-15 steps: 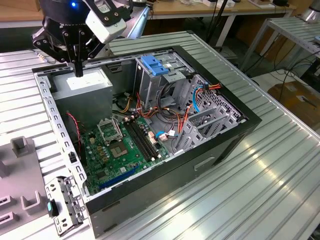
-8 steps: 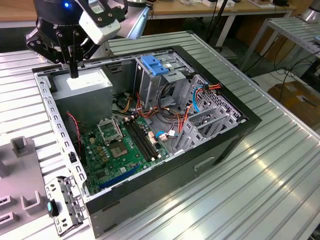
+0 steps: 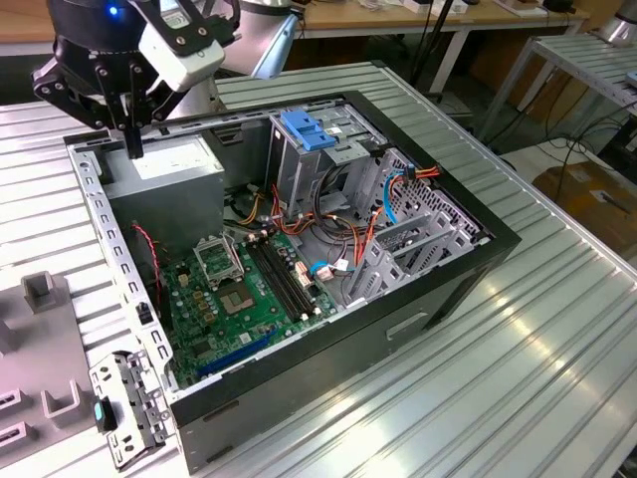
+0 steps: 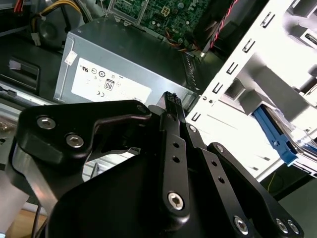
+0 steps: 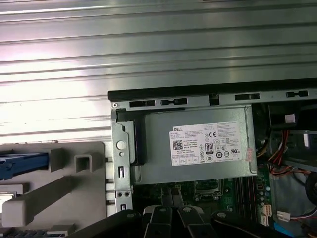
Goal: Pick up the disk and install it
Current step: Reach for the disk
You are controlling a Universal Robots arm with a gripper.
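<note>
Ribbed aluminium makes up the surface (image 3: 557, 398), bright with glare. At the exterior view's left a grey fixture (image 3: 50, 349) lies on it, just beside the open case (image 3: 299, 398). In the first wrist view the disk (image 5: 22, 164) rests in that fixture, outside the case, with its blue edge showing; the second wrist view shows the same blue edge. The claw (image 3: 132, 144) hangs over the power supply (image 3: 164, 164) in the case's corner, clenched and empty. Rightward come the green motherboard (image 3: 239, 289) and a grey cage (image 3: 299, 169) topped by a blue tab (image 3: 304, 129). Beyond, toward the exterior view's right, stand further surfaces (image 3: 398, 25), dangling cables (image 3: 438, 50) and a brown box (image 3: 587, 194).
</note>
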